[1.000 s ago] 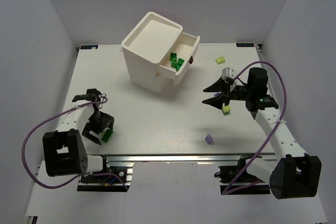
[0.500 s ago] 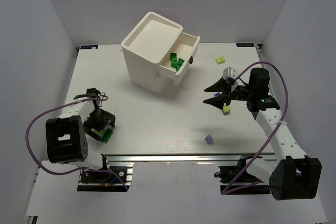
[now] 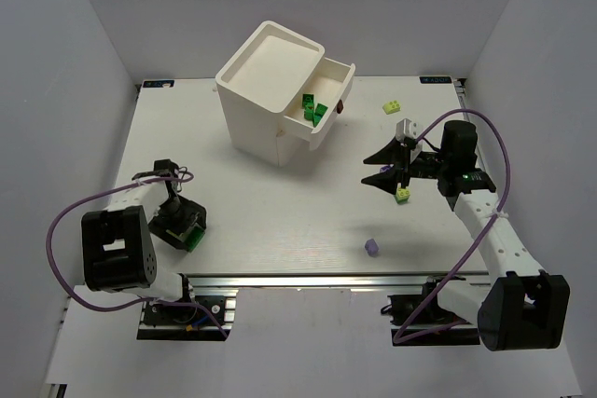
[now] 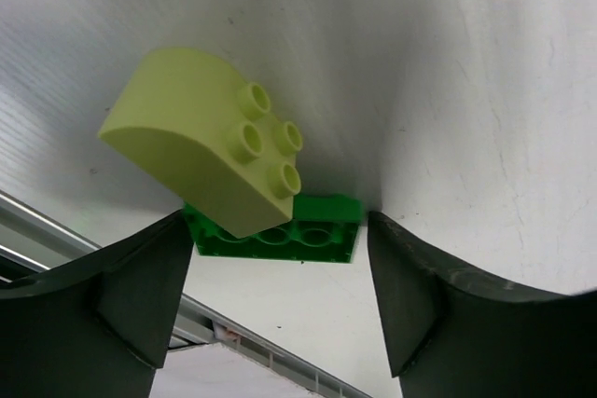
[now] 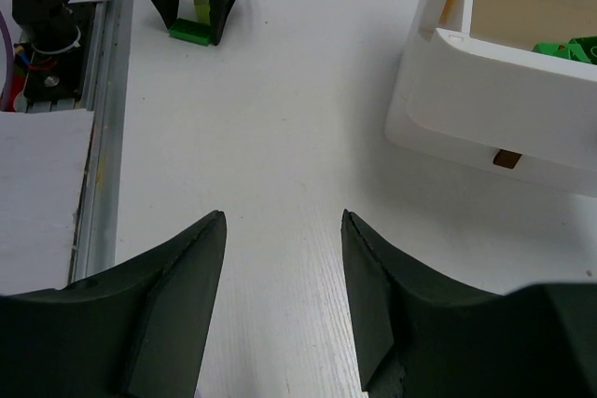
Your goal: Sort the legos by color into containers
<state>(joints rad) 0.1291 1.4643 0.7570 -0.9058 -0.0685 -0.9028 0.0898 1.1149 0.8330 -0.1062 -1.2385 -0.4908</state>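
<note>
Starting at the left, your left gripper (image 4: 278, 240) is down low at the near-left corner of the table (image 3: 280, 207). It is hemmed in by the aluminium rail (image 3: 308, 279) along the near edge and has the white side wall (image 3: 84, 72) further out on its left. Its jaws stand wide and straddle a dark green brick (image 4: 322, 230) lying flat on the table. The left finger is right at the brick's end and a sliver of table shows beside the right finger, so nothing is clamped. A pale curved brick (image 4: 196, 146) overlaps the green one's left part, and you cannot tell whether it is stacked on it or only leaning against it. A purple cable (image 3: 56, 230) loops out past the left edge. The middle of the table is bare and gives you open room up to the cabinet (image 3: 256, 104), which stands toward the far edge. Its top drawer (image 3: 338, 76) is pulled out to the right with green bricks (image 3: 313, 111) inside and its knob (image 3: 341, 106) facing right. A purple brick (image 3: 371, 246) lies alone near the near edge, right of centre. Your right gripper (image 5: 282, 230) hangs level over the right half, pointing left, with its jaws parted and nothing between them. A small yellow-green brick (image 3: 403, 195) lies on the table just beneath it. A far yellow-green brick (image 3: 394, 106) lies toward the far-right corner, well apart from the drawer.
</note>
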